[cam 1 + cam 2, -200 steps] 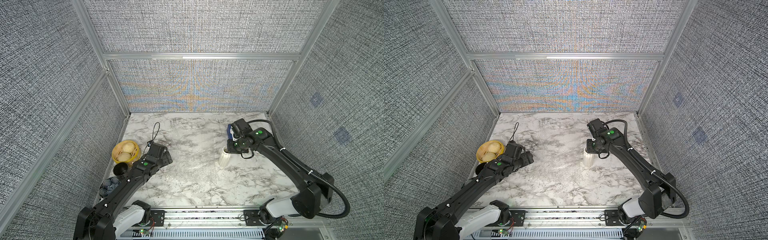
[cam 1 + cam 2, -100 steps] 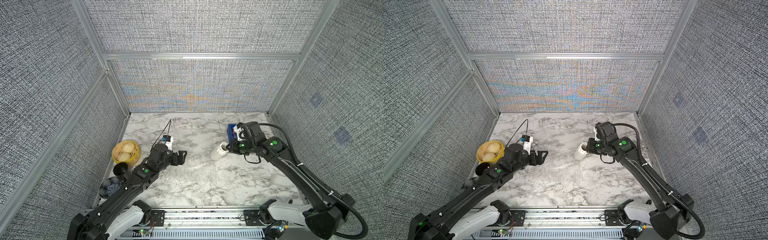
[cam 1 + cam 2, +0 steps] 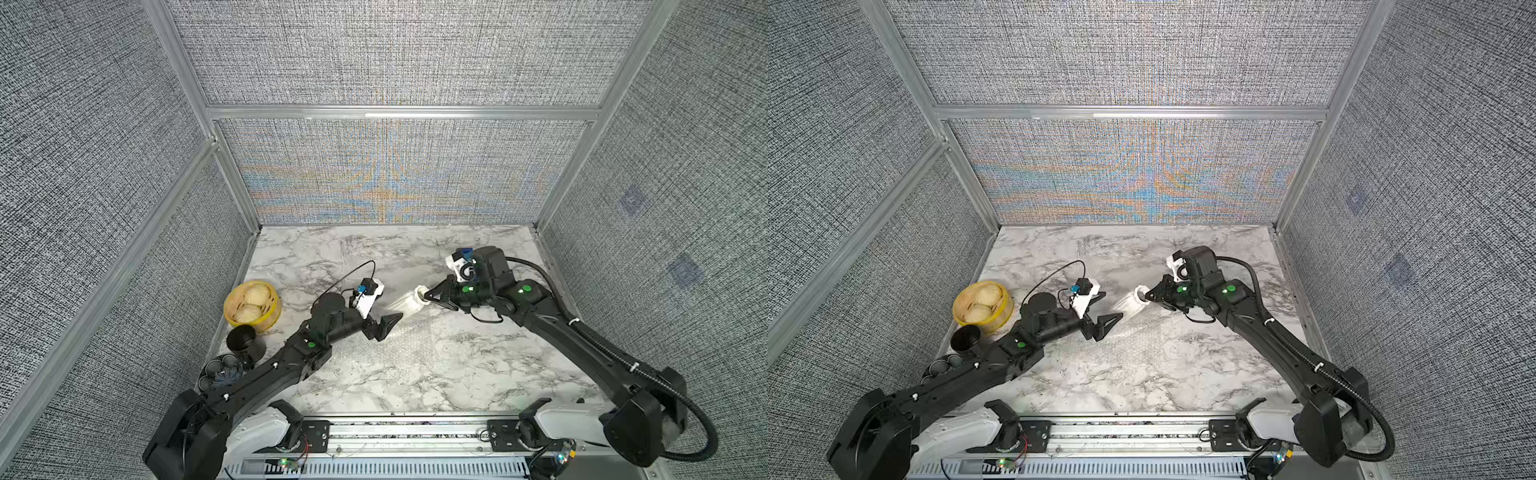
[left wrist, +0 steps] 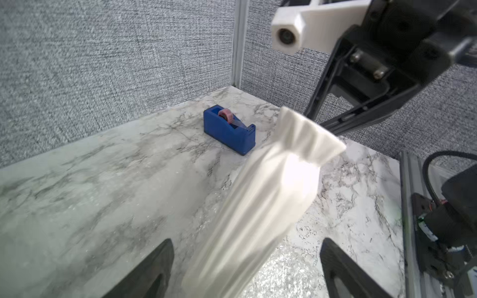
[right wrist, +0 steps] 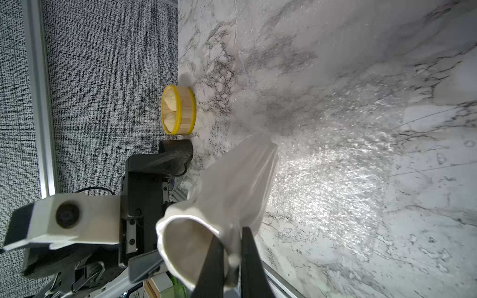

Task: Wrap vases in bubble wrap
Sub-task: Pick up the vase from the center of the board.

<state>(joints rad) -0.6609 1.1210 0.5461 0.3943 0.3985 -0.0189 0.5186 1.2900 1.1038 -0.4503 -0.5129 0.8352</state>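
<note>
Pinching the vase [image 3: 405,305] by its rim, the right hand [image 3: 428,296] should lay it on the bubble wrap [image 5: 335,167], guided by the wide-spread, seemingly empty left hand [image 4: 247,242].

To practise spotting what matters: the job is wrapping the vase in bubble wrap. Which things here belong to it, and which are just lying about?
Belongs to the job:
vase
bubble wrap

Lying about:
tape dispenser
yellow basket
black cup

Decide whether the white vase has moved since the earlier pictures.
Yes. The vase has shifted toward the yellow basket and tipped to a slant, rim in the right gripper.
</note>
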